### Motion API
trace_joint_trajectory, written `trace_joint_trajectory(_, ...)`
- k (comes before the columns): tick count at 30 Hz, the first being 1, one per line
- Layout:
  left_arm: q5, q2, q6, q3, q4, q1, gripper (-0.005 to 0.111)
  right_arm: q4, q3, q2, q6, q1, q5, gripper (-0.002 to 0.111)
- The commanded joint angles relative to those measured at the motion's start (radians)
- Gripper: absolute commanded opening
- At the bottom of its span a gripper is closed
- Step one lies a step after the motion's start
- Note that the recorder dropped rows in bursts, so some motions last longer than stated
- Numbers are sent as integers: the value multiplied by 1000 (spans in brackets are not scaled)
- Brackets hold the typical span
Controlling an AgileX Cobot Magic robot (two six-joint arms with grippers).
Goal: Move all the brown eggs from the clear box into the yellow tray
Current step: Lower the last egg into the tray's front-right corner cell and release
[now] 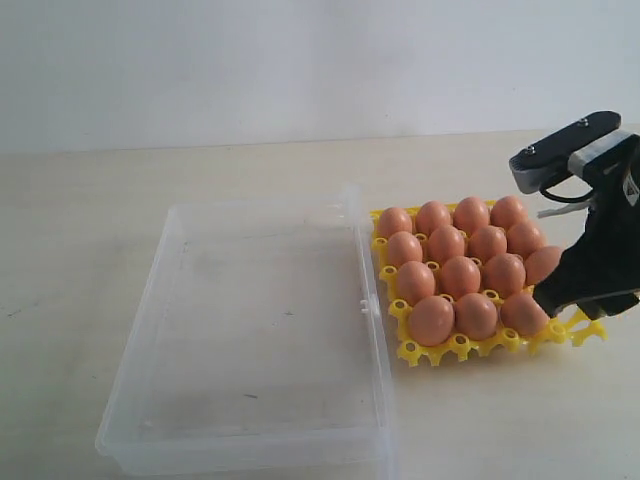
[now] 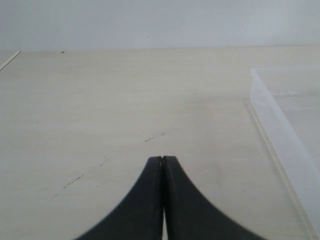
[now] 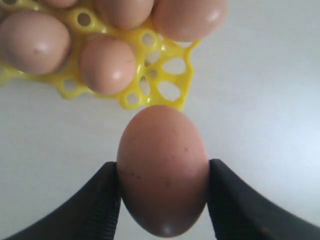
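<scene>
A: Status of the transfer?

B: The large shallow transparent plastic box (image 1: 240,452) shows no eggs inside, only its bare floor. The smooth light-brown eggs (image 1: 460,276) fill nearly every cup of the bright yellow lattice egg tray (image 1: 460,348). The tray sits on the table (image 1: 200,170) just beside the box's right wall.

A: Anything in transit?

B: One. The right tool (image 3: 163,172) has its two black fingers spread egg-wide. They pinch a brown egg (image 3: 162,142) by its sides, above the table just off a tray corner. That corner of the lattice looks vacant.

A: And the other arm?

B: The left tool (image 2: 163,161) has its fingers pressed together with nothing between them. It is over bare table near a box wall.

A: Judgement on progress?

B: Very nearly done. Seating the held egg in the vacant corner appears to be the last step. In the exterior view the arm hides part of that tray side, so I cannot confirm the count.

A: Markings?

B: None readable on box, tray, eggs or tools.
</scene>
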Motion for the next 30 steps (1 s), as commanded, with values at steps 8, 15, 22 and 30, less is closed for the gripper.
trace_joint_trajectory(8,-14,-6,-6,-4,-6,-5,0,62,-206,236,-139,-58,153,0)
trace_joint_trajectory(15,-14,-6,-6,-4,-6,-5,0,57,-352,361,-161,-73,232,0)
trace_joint_trajectory(22,-14,-6,-6,-4,-6,-5,0,101,-335,368,-158,-110,232,0)
trace_joint_trajectory(30,-14,-6,-6,-4,-6,-5,0,111,-308,371,-166,-147,232,0)
